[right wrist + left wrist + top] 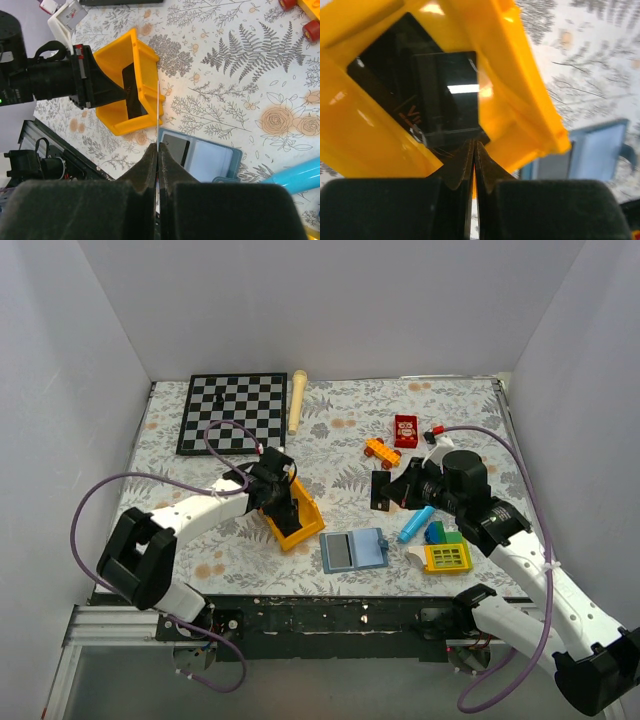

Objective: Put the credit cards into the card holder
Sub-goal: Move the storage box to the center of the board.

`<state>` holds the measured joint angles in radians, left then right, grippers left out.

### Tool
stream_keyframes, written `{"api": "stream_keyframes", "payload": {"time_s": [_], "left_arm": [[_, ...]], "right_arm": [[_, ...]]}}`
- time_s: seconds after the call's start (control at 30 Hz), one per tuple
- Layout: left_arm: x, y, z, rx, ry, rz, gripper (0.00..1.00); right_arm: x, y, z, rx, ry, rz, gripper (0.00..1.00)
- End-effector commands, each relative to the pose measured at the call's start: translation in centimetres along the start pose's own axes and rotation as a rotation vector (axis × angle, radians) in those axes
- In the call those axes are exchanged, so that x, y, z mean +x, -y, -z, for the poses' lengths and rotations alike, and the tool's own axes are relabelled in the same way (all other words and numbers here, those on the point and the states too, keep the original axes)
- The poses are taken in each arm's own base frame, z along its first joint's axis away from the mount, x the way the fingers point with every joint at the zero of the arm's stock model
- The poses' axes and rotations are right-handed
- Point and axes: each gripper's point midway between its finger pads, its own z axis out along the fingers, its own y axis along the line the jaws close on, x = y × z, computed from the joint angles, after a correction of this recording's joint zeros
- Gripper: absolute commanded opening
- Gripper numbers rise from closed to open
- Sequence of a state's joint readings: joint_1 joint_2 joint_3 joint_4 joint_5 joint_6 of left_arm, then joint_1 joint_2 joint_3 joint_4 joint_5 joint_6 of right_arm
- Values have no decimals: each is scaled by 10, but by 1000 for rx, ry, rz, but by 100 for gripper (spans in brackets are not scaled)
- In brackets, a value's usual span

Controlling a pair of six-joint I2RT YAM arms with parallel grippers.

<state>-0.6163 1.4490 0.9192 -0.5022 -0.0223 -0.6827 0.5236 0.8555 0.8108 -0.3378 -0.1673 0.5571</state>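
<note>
Pinching a card: right claw (158,147)

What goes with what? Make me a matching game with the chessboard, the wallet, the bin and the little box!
Things:
1 chessboard
2 wallet
3 bin
4 little box

Clues:
A lying open
B red
C black and white squares
D yellow

Pairs: 1-C, 2-A, 3-D, 4-B
</note>
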Motion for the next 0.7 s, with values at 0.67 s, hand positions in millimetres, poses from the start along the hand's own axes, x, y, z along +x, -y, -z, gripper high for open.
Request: {"api": "stream_keyframes", "payload": {"time_s": [0.67], "left_arm": [[-84,-142,-18,-619,106,82,0]], "right_arm": [[3,-4,0,-45,-9,26,1]]}}
